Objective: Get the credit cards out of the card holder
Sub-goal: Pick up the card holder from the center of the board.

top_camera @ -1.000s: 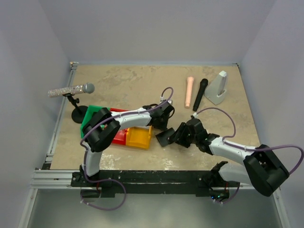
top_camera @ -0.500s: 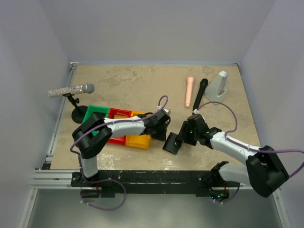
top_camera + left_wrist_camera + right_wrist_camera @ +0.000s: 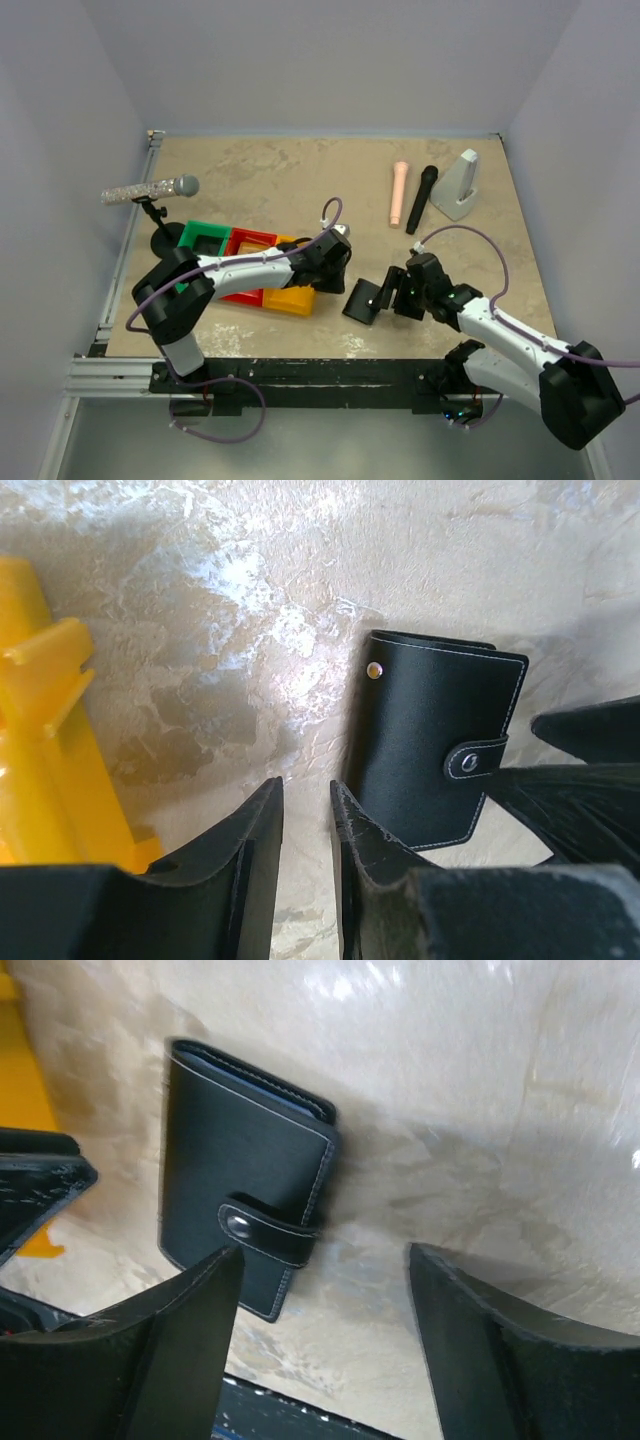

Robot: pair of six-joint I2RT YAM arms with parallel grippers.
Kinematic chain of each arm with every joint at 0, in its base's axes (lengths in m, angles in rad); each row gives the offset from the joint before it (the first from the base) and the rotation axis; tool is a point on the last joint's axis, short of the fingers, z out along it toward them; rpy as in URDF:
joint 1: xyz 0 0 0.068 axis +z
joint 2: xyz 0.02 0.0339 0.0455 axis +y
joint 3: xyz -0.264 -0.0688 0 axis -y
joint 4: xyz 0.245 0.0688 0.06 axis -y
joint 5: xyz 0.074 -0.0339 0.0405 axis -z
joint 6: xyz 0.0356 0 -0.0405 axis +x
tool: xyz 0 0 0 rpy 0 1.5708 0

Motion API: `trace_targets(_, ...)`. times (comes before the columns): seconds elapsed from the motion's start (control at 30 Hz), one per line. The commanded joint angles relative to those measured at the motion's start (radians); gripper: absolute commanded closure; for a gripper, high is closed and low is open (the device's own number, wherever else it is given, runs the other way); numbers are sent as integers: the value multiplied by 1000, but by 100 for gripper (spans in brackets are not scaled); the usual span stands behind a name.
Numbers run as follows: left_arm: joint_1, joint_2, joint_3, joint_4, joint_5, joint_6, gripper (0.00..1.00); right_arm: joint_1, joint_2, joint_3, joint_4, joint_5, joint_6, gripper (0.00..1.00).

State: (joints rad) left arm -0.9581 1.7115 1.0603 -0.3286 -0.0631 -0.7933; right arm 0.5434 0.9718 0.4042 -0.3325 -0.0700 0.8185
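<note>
Overhead view: card holder, a black wallet, closed, flat on the mottled tan table near its front edge, just right of the yellow bin; left gripper, over the yellow bin's right end, close to the holder's left side, finger spread too small to read here; right gripper, at the holder's right side, contact cannot be told; red bin and green bin, joined in a row with the yellow one, the left arm crossing above them; glittery microphone on a stand at the left; pink cylinder, black microphone and grey wedge at the far right, well apart from the holder.

Left wrist view: card holder, closed, white stitching round the edge, side tab snapped across one edge, a metal stud at one corner; left gripper, fingers only narrowly parted, nothing between them, tips just beside the holder's near corner; yellow bin at the left.

Right wrist view: card holder, closed, tab fastened, pale blue lining showing along its far edge; right gripper, fingers spread wide and released, grasping nothing, one tip overlapping the holder's near corner, touching or not cannot be told; left gripper at the left edge.
</note>
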Motion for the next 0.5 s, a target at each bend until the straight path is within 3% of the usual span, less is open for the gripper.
trace_targets(0.0,-1,33,27,20,6,-17,69,-3,51,-57,79,-69,56,30)
trace_targets(0.27,-8,51,3,75,59,-24,70,-2,183,-79,243,-149,103,35)
trace_targets(0.47,-16,57,-16,95,105,-23,70,-3,211,-70,257,-122,120,41)
